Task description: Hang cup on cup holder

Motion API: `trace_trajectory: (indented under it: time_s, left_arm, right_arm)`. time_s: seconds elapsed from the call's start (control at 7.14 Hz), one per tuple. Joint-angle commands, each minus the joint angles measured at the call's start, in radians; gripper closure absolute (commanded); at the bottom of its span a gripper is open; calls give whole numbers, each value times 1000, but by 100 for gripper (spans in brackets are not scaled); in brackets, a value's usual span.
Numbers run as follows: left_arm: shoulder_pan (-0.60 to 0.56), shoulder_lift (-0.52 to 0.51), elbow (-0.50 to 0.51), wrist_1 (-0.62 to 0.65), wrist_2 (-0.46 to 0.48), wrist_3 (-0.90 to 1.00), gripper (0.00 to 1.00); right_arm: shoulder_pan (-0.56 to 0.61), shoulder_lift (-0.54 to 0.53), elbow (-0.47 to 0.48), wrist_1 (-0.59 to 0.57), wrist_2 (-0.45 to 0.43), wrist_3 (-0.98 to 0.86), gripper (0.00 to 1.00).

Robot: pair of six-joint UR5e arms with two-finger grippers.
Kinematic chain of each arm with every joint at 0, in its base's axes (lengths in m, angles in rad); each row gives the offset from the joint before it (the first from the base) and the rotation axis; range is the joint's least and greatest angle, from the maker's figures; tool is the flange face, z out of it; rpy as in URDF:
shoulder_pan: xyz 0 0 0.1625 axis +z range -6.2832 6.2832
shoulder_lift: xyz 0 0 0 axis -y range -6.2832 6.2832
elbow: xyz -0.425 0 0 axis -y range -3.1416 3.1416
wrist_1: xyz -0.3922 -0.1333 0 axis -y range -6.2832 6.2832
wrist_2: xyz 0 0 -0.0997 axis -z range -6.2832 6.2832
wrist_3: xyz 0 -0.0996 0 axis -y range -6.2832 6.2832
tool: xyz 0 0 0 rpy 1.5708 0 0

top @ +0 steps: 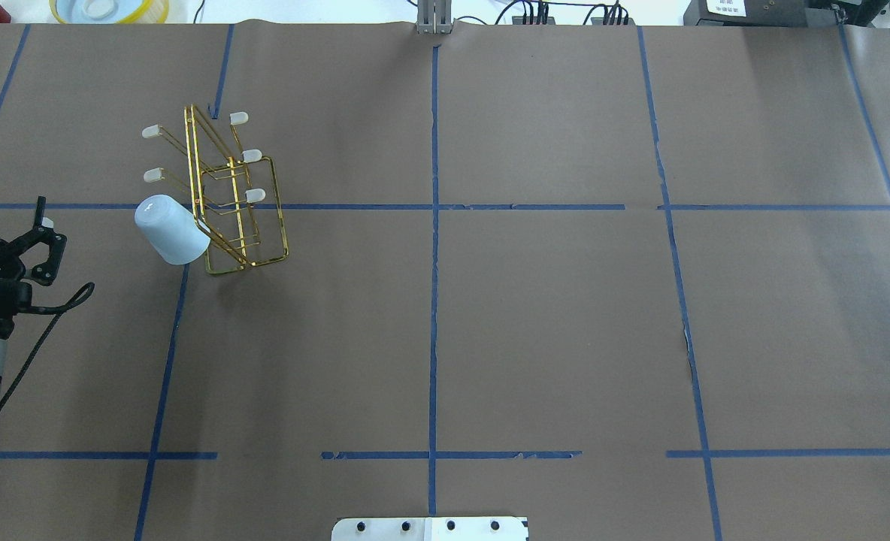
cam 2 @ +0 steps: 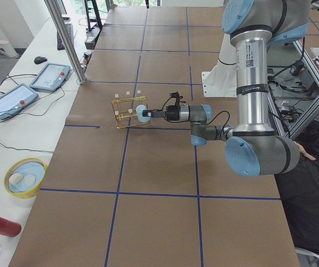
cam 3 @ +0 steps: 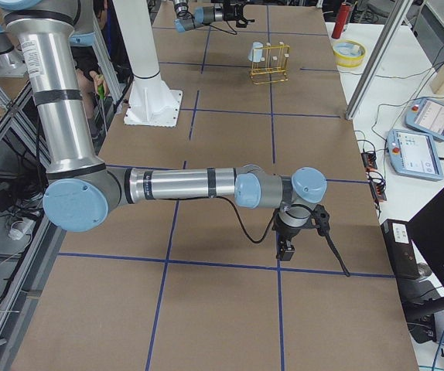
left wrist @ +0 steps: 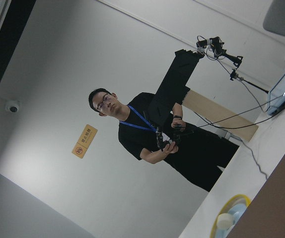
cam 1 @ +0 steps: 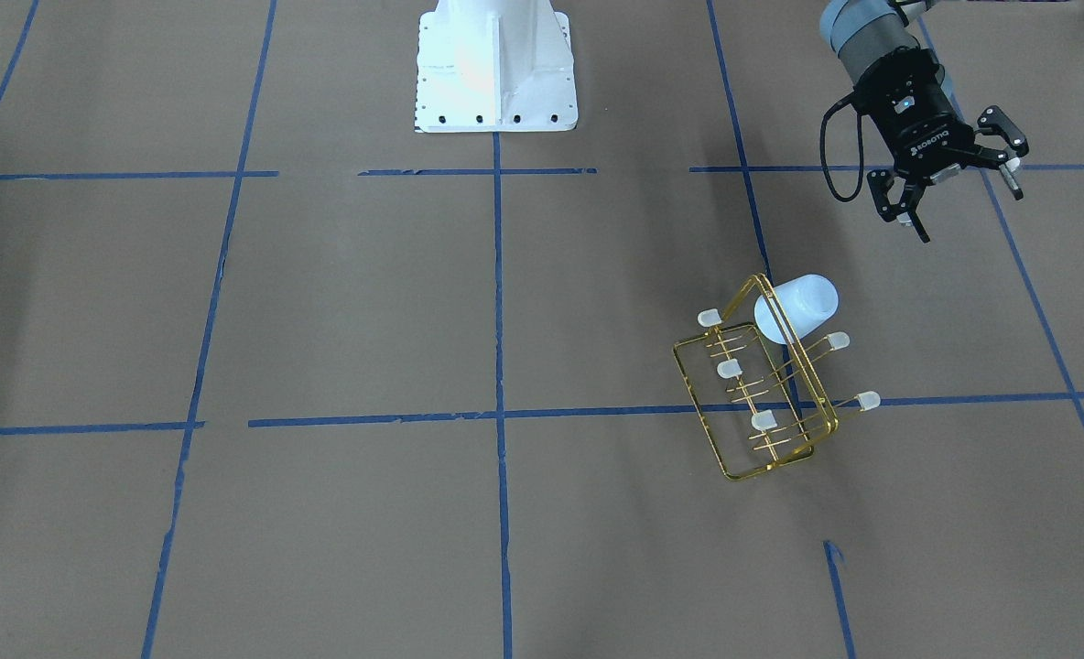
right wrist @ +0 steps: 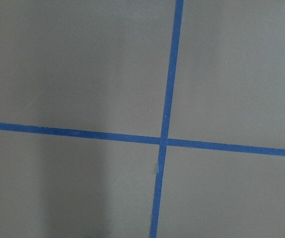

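The pale blue-white cup sits tilted on the end of the gold wire cup holder, its mouth toward the frame and its closed end pointing away. It covers the spot of one prong; the other capped prongs are bare. Both also show in the overhead view, the cup to the left of the holder. My left gripper is open and empty, held above the table, apart from the cup. My right gripper hangs low over the table far from the holder; it is open.
The white robot base stands at the table's middle edge. A yellow bowl sits beyond the far edge, near the holder. Teach pendants lie on the side bench. An operator stands beyond the table.
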Motion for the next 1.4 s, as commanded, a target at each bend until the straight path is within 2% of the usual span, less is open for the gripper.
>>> trace_trajectory:
  time_s: [0.0,0.28,0.7,0.84,1.12,1.26]
  left_arm:
    - [-8,22,-24,-94,-196,-366,0]
    - [-11,71,-25,-87,-326,-577,0]
    - [-36,141,-25,-44,-515,-584,0]
    - [-107,142,-25,-21,-658,-583,0]
    - [-328,128,-25,11,-1144,-581,0]
    - [-420,126,-22,87,-1316,-580,0]
  right_arm:
    - [0,0,0,0,0,0,0]
    - [0,0,0,0,0,0,0]
    - [0,0,0,0,0,0,0]
    - [0,0,0,0,0,0,0]
    - [0,0,0,0,0,0,0]
    - [0,0,0,0,0,0,0]
